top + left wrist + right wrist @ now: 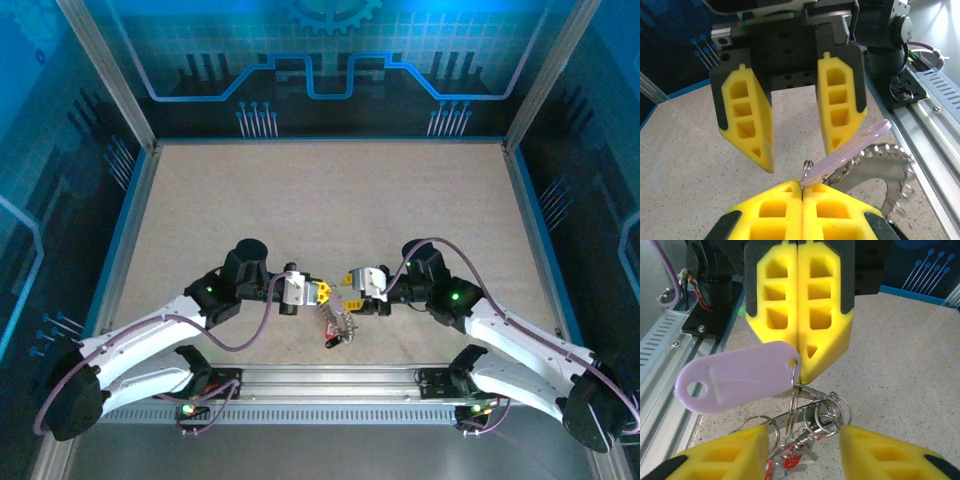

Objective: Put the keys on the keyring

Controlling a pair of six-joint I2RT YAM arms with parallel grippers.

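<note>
From above, you see the two arms meet low in the middle of the frame, over the speckled surface. Your left gripper and your right gripper point at each other, with their tips very near. The keys are just below them in the picture, a small dark bunch with a bit of red. From up here you cannot tell if they hang or lie on the surface. You cannot tell how the jaws stand either.

The wrist cameras show you more. In the right wrist view, the left jaws are at the top middle, pressed tight together. At their tip they pinch the thin wire loop of a lilac tag, right by its small hole. The tag sticks out toward the left of the frame. The loop goes through that hole, and a bunch of silver rings hangs under it. The keys are at the bottom middle, between your right gripper's two yellow pads. Those pads stand well apart and are not closed on anything.

In the left wrist view, the right jaws are at the top, wide apart. The tag slants up to the right in front of one yellow finger. Here the keys look like a jagged grey fan at the lower right, next to the metal rail.
</note>
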